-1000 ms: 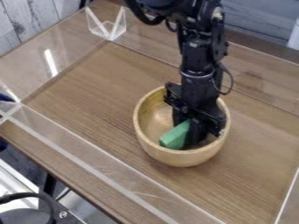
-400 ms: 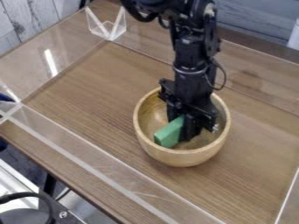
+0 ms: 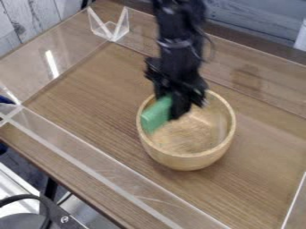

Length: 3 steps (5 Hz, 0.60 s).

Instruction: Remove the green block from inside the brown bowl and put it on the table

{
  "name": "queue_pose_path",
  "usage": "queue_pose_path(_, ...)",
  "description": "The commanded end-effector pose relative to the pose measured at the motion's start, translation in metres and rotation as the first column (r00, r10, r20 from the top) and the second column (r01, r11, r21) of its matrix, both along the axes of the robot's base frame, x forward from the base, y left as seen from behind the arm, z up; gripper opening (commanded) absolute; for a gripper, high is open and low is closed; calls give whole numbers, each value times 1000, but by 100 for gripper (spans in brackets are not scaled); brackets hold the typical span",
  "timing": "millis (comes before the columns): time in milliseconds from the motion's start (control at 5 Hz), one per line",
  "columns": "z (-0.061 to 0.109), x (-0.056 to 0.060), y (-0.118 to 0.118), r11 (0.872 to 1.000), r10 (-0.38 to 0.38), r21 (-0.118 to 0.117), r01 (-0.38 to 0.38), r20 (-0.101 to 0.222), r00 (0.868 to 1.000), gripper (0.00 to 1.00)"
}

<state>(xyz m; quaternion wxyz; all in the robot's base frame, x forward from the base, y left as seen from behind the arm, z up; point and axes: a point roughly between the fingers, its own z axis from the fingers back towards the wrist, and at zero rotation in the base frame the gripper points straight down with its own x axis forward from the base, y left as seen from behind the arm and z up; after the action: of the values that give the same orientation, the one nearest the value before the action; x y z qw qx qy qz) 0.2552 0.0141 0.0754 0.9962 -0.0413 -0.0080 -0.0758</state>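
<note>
While my gripper (image 3: 171, 100) points straight down, its fingers are clenched on the green block (image 3: 157, 114); that block hangs tilted above the brown bowl (image 3: 191, 143), over its left rim, clear of the table (image 3: 84, 98).

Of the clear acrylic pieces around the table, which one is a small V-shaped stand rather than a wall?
The small clear stand at the table's far edge; the others are long flat walls.

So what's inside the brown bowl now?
Nothing that shows. The brown bowl has only its bare wooden bottom in view. The green block is up in the hand, over the bowl's left rim. The hand hides a little of the far rim.
</note>
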Motion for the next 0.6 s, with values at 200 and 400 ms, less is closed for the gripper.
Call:
queue_pose_path(200, 10, 4, 82, 990, 138, 21, -139, 59, 989, 0)
queue_pose_path(400, -3, -2, 106, 986, 161, 37, -163, 48, 986, 0)
